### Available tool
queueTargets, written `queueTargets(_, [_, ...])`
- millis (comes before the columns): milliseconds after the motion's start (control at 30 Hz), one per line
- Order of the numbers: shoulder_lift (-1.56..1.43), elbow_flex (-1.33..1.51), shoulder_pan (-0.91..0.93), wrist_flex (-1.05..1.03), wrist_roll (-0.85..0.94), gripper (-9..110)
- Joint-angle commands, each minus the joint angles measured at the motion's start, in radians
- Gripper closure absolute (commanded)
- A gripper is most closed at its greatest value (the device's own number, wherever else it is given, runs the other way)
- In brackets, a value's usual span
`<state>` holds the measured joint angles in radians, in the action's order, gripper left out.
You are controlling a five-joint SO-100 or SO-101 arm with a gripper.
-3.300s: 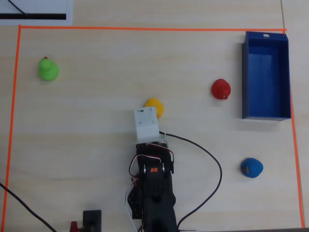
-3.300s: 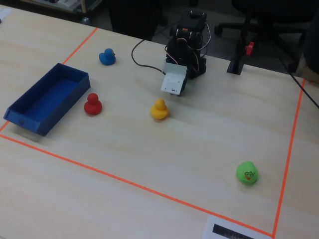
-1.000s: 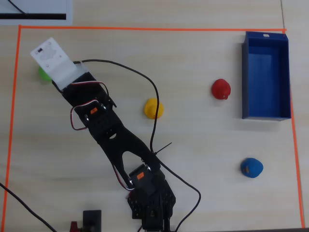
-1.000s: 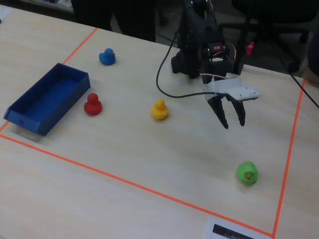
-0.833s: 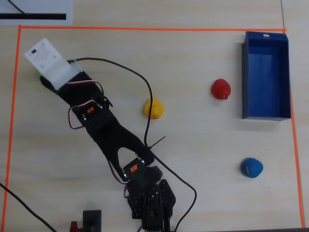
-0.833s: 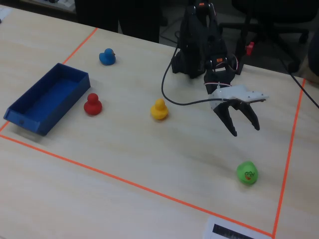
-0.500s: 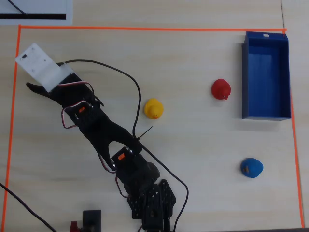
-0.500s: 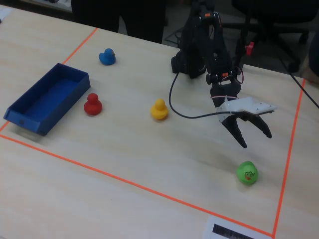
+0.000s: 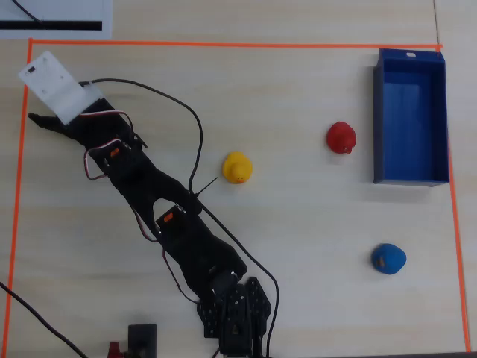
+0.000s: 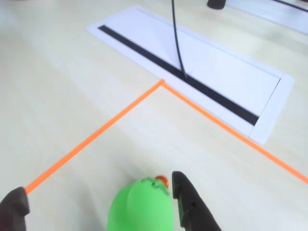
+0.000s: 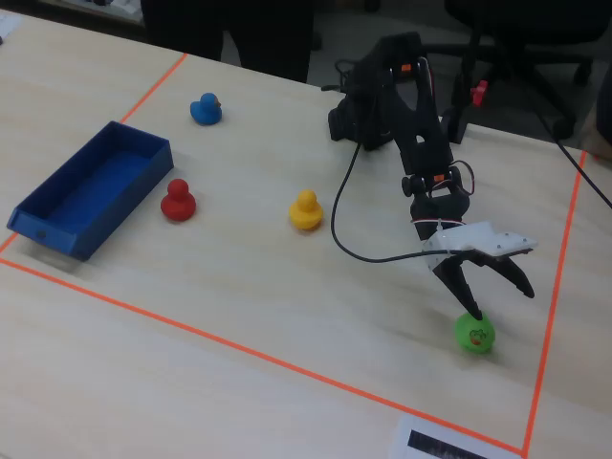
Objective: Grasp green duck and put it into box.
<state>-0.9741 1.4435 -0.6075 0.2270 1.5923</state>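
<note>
The green duck [image 10: 139, 208] sits on the table between my open gripper's [image 10: 98, 195] jaws, close to the right finger [image 10: 188, 202] and well clear of the left finger [image 10: 14, 207]. In the fixed view the gripper [image 11: 500, 300] stands just above the green duck [image 11: 473, 334] near the taped corner. In the overhead view the gripper [image 9: 45, 118] is at the upper left, and its white camera mount [image 9: 56, 86] hides the duck. The dark-blue box [image 9: 378, 119] lies empty at the far right, and at the left in the fixed view [image 11: 57, 239].
A yellow duck [image 9: 237, 167], a red duck [image 9: 341, 137] and a blue duck [image 9: 388, 258] stand between the arm and the box. Orange tape [image 10: 96, 132] marks the work area. A white sheet with a black bar [image 10: 202, 62] lies just outside the corner.
</note>
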Motion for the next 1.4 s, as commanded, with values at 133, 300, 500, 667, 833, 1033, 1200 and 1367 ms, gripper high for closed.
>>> queueTargets(133, [0.037, -0.117, 0.037, 0.003, -0.012, 64])
queueTargets(300, [0.066, -0.129, 0.028, 0.002, -0.029, 64])
queueTargets(500, [0.103, -0.127, 0.003, 0.002, -0.040, 66])
queueTargets(667, [0.127, -0.109, 0.008, 0.002, -0.040, 66])
queueTargets(833, [0.149, -0.114, 0.015, -0.003, -0.038, 66])
queueTargets(1033, [0.161, -0.112, 0.020, -0.023, -0.049, 66])
queueTargets(1200, [0.183, -0.118, 0.023, -0.038, -0.054, 66])
queueTargets(1367, [0.210, -0.132, 0.037, -0.072, -0.054, 66])
